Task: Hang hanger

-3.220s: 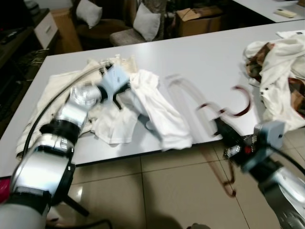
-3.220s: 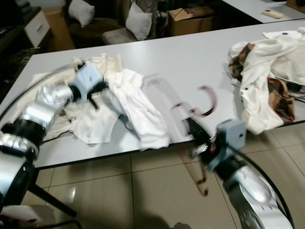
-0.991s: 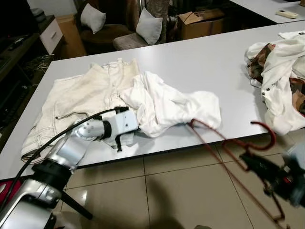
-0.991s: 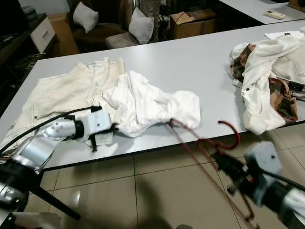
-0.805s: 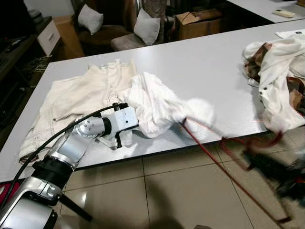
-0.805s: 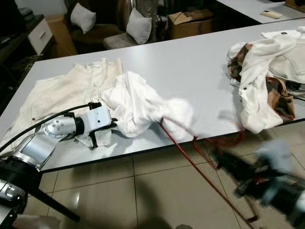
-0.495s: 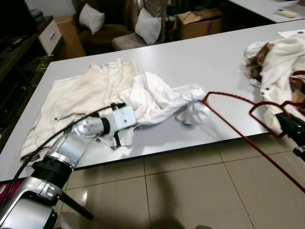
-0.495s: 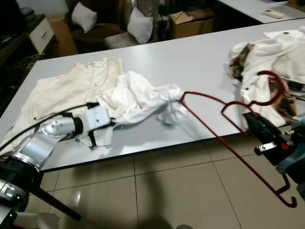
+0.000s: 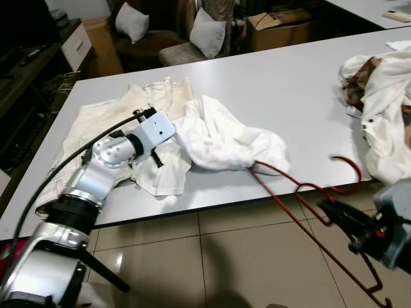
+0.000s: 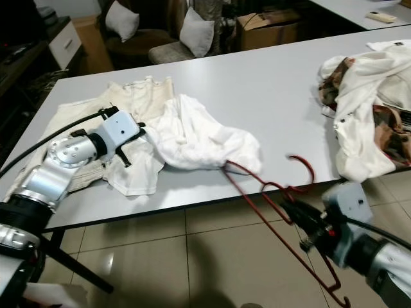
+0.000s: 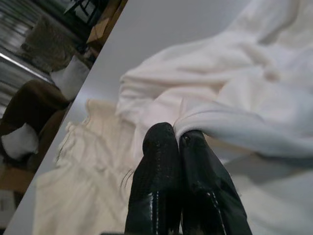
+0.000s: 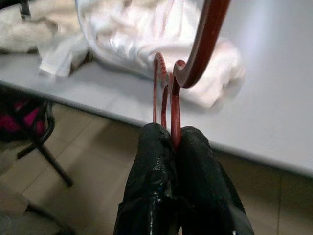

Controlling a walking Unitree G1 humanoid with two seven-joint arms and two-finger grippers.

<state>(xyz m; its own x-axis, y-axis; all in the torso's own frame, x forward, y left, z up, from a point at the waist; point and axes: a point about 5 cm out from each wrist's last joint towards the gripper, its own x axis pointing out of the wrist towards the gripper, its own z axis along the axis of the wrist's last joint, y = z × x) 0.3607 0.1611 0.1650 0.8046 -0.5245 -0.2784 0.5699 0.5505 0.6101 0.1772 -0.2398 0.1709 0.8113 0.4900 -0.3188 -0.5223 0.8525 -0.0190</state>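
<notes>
Right tool (image 12: 172,142) pinches the red hanger (image 10: 273,192) off the worktop (image 10: 257,83) edge (one end at the white shirt's edge). Left tool (image 11: 177,142), fingers pressed together, grips the shirt's hem.

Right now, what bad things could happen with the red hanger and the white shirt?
The red hanger has one end at the white shirt's edge, not yet in it, while most of it hangs past the table edge, so pushing may slip it past the shirt. The left end effector pinches only a fold of shirt, which could slide free.
</notes>
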